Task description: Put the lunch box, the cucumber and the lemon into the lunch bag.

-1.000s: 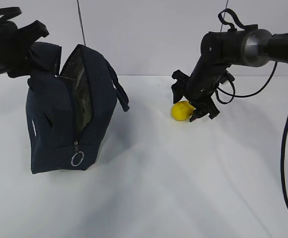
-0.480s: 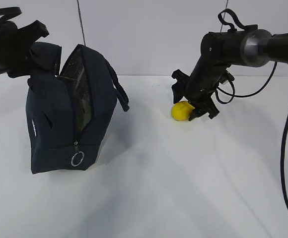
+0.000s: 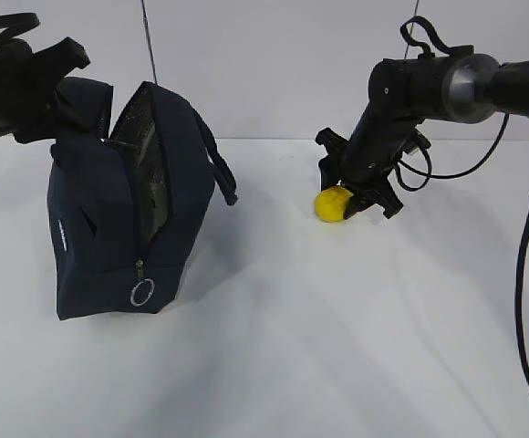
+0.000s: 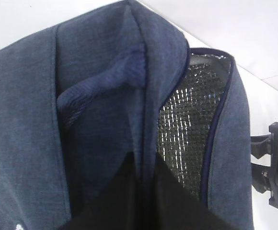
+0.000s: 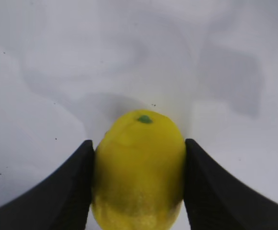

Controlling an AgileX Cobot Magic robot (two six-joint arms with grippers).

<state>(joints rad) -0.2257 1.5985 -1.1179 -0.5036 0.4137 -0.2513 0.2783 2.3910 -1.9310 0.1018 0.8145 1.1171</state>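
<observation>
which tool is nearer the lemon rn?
Right. The right tool has its fingers against both sides of the lemon on the table. The left tool is across the table, gripping the lunch bag at its top edge.

Lemon: bright yellow, with a small green spot at its tip. Lunch bag: dark navy fabric; lining silvery with a fine grid pattern; zipper ring pull silver. Right gripper fingers: black. Arm housings: black, with one silver-grey cylindrical joint. Surface: plain white.
</observation>
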